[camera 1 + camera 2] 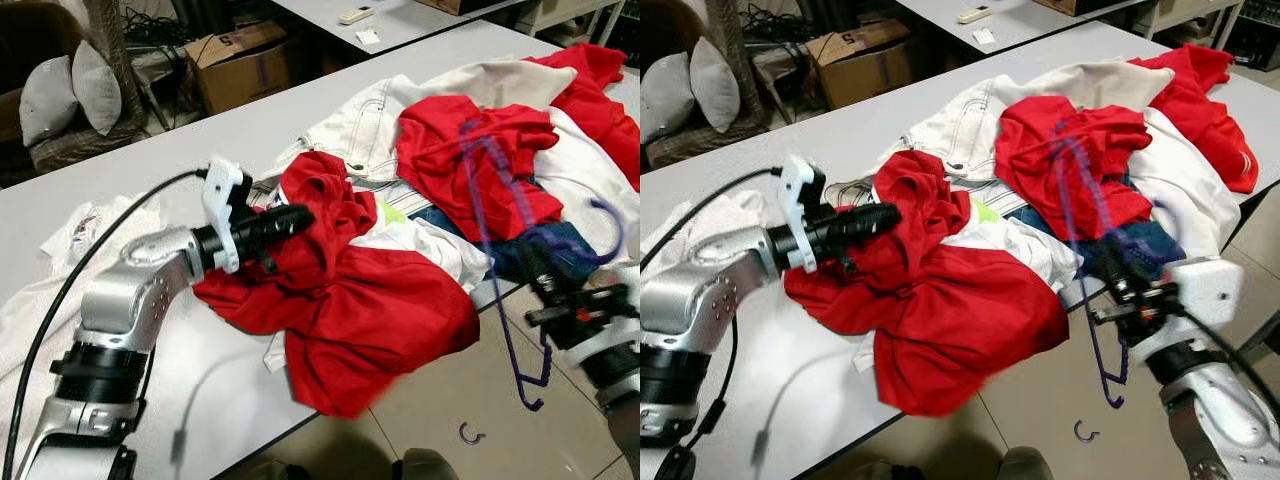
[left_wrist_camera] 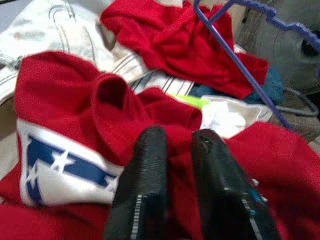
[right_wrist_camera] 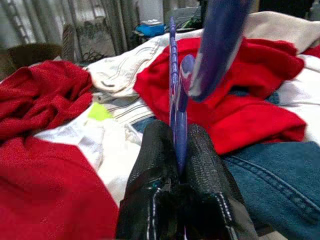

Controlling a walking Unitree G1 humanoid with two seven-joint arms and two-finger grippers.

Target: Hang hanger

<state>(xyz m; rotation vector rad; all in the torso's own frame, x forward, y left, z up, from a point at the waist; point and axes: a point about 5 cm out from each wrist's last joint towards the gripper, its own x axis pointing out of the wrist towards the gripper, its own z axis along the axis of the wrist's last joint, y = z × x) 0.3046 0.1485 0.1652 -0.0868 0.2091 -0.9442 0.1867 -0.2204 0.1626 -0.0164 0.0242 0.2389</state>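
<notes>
Motion blur smears the purple hanger (image 1: 500,240) in both eye views, so its upper bar reads as a faint streak over the red clothing and its outline is hard to trace; its hook curls near the blue denim at the table edge, and its lower end hangs past the edge toward the floor. The right gripper (image 1: 1127,296) sits at the table's front edge with its 2 black fingers (image 3: 202,165) closed on the hanger, the thin purple bar pinched between them in the right wrist view. The left gripper (image 1: 292,218) reaches over the red shirt (image 1: 340,300), its fingers (image 2: 145,185) close together with only a narrow gap; red cloth lies right under the tips, but whether any is pinched cannot be told. A white panel with blue stripes and stars shows on that shirt in the left wrist view. The clothes pile (image 1: 500,130), red, cream and denim pieces, covers the right half of the grey table (image 1: 150,160). A small purple hook (image 1: 471,434) lies on the tiled floor (image 1: 440,400) below. Behind the table stand a cardboard box (image 1: 240,60) and a wicker chair (image 1: 90,120) holding 2 grey cushions (image 1: 70,90), partly cut off by the frame.
</notes>
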